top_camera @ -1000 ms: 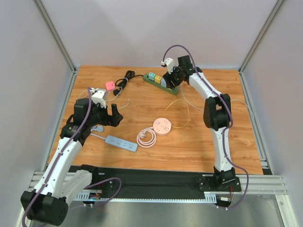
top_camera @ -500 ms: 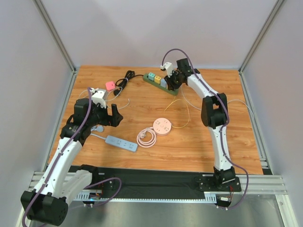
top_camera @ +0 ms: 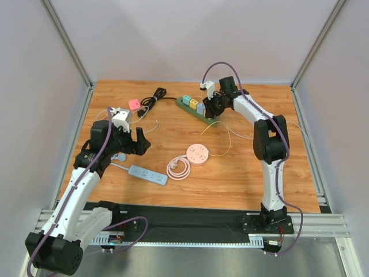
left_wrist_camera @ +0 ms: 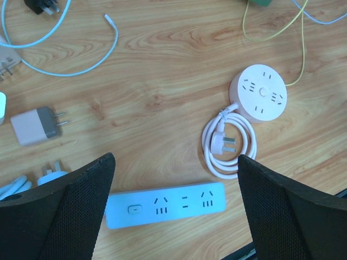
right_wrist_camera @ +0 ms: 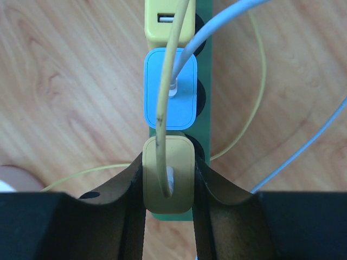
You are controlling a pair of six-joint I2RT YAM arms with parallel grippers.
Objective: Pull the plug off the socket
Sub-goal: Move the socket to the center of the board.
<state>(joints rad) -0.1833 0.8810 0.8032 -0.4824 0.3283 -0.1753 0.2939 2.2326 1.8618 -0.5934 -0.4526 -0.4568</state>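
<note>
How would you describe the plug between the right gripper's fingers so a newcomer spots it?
Find the green power strip near the table's far edge. The olive plug sits at its end, beside the blue plug; it alone is olive, with a yellow cable.

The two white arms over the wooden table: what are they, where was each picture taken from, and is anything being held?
They are robot arms bolted to the table's near edge, each ending in a two-finger gripper. The wide picture comes from a fixed camera above and behind them; the other two come from a camera on each wrist. On the table lie a green power strip with several plugs in it, a round pink socket, a pale blue power strip and a white charger. The right gripper is closed on the olive plug at the green strip's end. The left gripper is open, holding nothing.
</note>
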